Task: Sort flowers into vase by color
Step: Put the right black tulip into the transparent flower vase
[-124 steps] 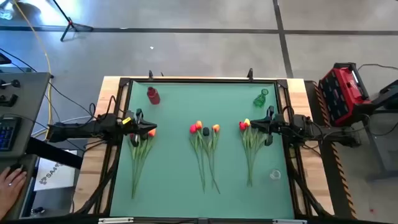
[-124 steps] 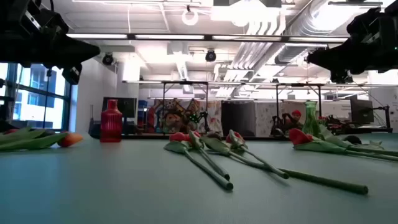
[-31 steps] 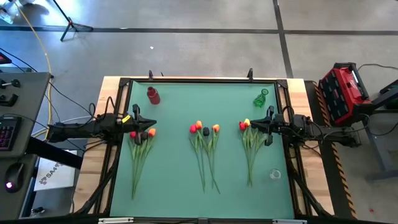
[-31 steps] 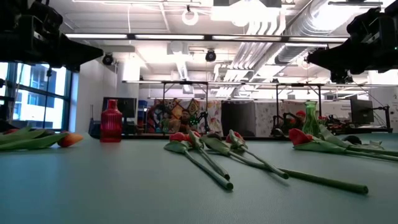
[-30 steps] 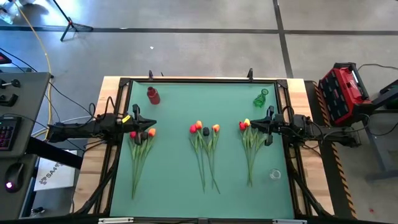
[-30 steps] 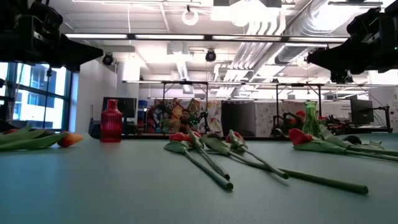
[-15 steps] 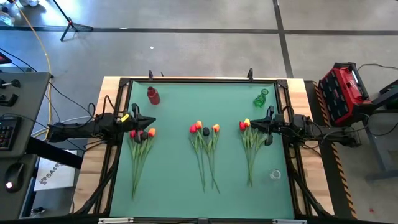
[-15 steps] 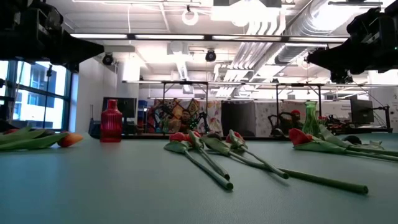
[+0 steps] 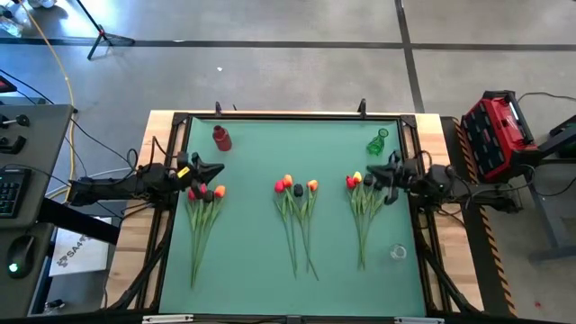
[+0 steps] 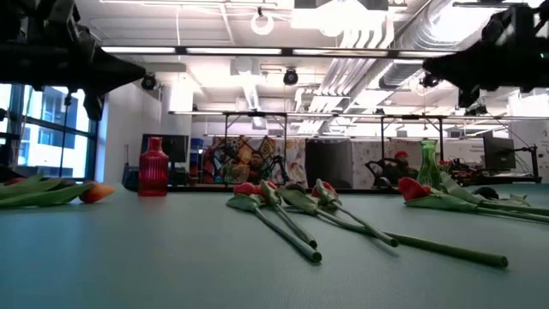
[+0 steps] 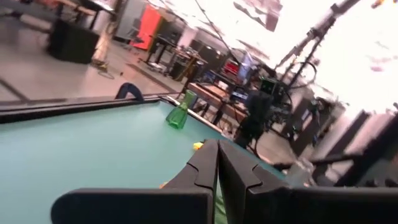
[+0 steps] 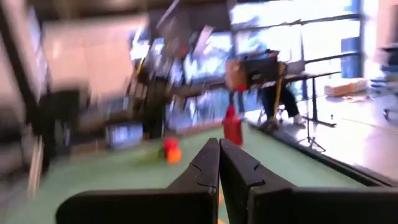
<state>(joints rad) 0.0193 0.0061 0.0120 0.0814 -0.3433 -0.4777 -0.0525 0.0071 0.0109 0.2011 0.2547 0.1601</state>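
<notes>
Three bunches of tulips (image 9: 296,202), red, orange, yellow heads, long green stems

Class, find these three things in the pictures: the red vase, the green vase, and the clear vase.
Red vase (image 9: 221,138), high view, on its body.
Green vase (image 9: 376,142), high view, on its body.
Clear vase (image 9: 398,253), high view, on its rim.

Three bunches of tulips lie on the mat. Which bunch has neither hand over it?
The middle bunch. The left hand hangs over the heads of the left bunch, the right hand over the right bunch.
</notes>
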